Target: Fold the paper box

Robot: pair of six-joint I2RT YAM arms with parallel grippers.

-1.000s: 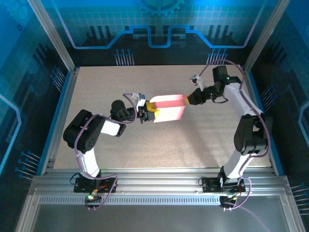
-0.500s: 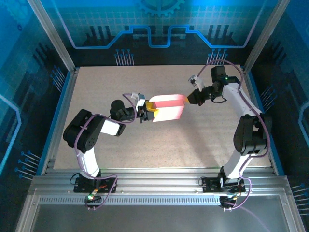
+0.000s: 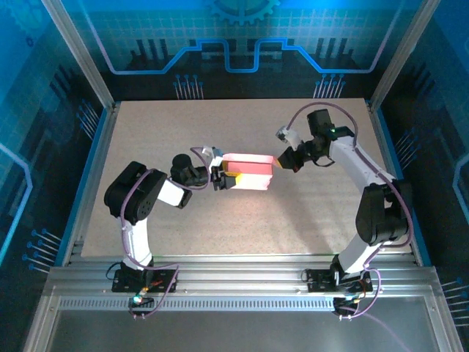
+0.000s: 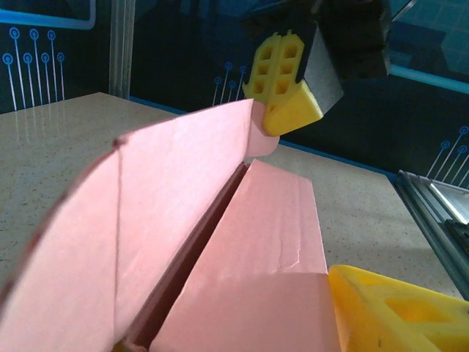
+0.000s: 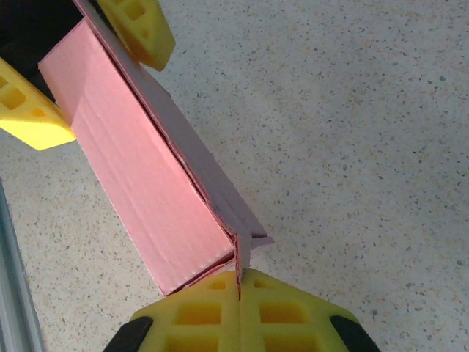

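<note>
1. A pink paper box (image 3: 248, 174) is held above the middle of a speckled table (image 3: 308, 220), with a robot arm at each end.
2. The right gripper (image 5: 239, 277) is pressed together on the thin edge of the box's lid flap, at the right end. A second ago it was only just closing there.
3. That arm has since swung inward and down. The lid, raised and tilted earlier, is now lower, but the box is still open.
4. The left gripper (image 3: 222, 179) straddles the box's left end, fingers apart. Whether they press the card I cannot tell.
5. Likely meaning: the box is still being folded into shape, with its panels and flaps not yet closed.
</note>
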